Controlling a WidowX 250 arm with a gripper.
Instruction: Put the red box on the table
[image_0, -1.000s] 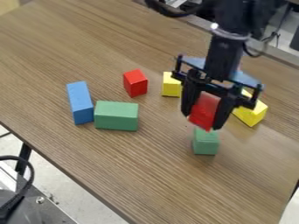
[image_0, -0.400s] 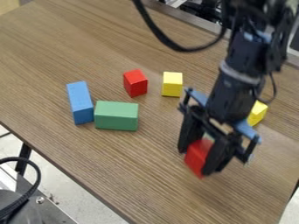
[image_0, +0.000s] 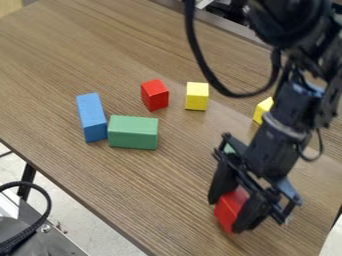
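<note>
Near the front right of the table (image_0: 180, 200), my gripper (image_0: 230, 212) is shut on a red box (image_0: 230, 210), which sits tilted between the two fingers and pokes out past their tips. Whether the box's lower end touches the wood cannot be told. A second, smaller red block (image_0: 155, 95) stands on the table farther back, left of the small yellow block.
Left of centre, a blue block (image_0: 92, 117) adjoins a green block (image_0: 133, 132). One yellow block (image_0: 197, 96) stands at the back, another (image_0: 263, 110) behind the arm. A small green block (image_0: 229, 149) is mostly hidden behind the gripper. The table's front edge runs diagonally.
My gripper has carried the red box toward the front of the table, past the small green block. The other blocks have stayed where they were.
</note>
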